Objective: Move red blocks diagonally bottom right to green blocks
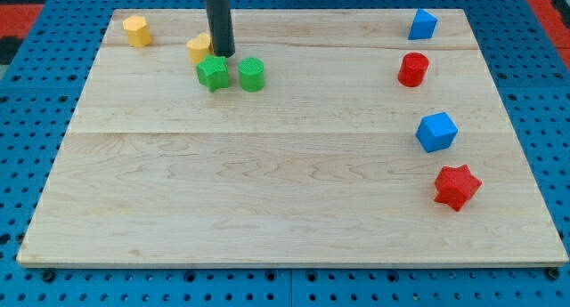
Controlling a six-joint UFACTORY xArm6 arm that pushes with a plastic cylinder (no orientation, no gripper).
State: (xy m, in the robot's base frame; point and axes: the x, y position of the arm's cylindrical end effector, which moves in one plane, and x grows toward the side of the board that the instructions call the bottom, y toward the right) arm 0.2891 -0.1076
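Near the top-left corner my tip [222,54], a bare rod with no fingers to open or close, rests beside the yellow block [199,48], just above the green star [212,73] and green cylinder [251,74]. The red cylinder [412,69] and red star [456,186] sit untouched along the right edge, so I judge no push has begun; next my tip must cross to their right side.

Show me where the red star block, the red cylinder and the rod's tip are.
red star block [457,186], camera view, centre of its top face.
red cylinder [413,68], camera view, middle of its body.
my tip [222,54], camera view, rod's very end, just above the green star block [213,73].
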